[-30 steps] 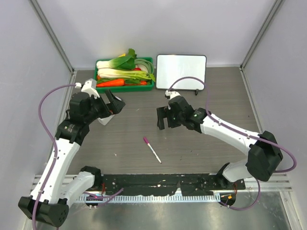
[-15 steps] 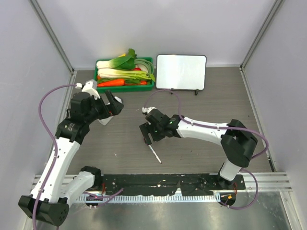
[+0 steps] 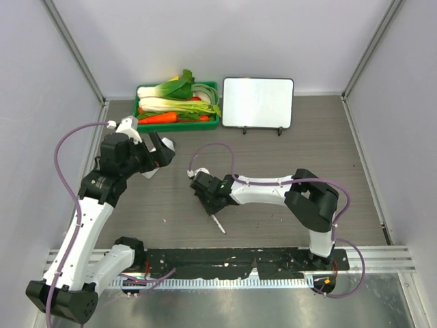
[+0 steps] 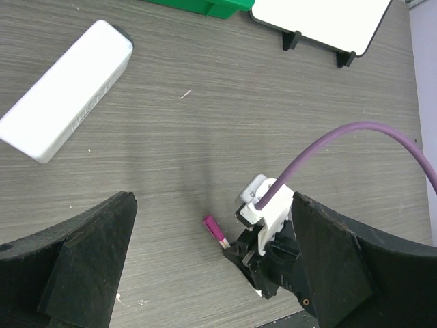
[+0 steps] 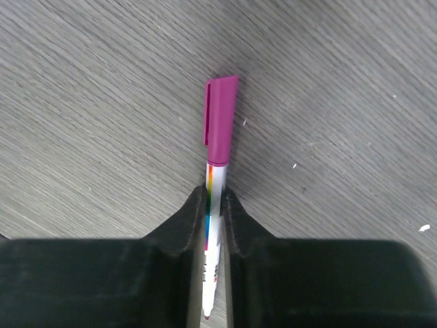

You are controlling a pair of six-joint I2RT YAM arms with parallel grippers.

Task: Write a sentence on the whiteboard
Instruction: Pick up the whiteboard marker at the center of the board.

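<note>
The whiteboard (image 3: 258,102) stands propped at the back of the table, also seen in the left wrist view (image 4: 321,20). Its face looks blank; no sentence shows on it. A marker with a magenta cap (image 5: 220,130) and white barrel lies on the table mid-front (image 3: 218,223). My right gripper (image 5: 214,195) is low over it, shut on the barrel just behind the cap. From the left wrist the cap (image 4: 212,226) sticks out of the right gripper (image 4: 273,256). My left gripper (image 3: 160,147) hangs open above the table at the left, holding nothing.
A green tray (image 3: 139,89) of vegetables sits left of the whiteboard. A white rectangular block (image 4: 65,92) lies on the table under the left arm. A purple cable (image 3: 218,147) loops above the right wrist. Grey walls close in the table.
My right arm swung left and down from mid-table onto the marker, and its jaws closed on the barrel. The left arm has stayed put and open.
</note>
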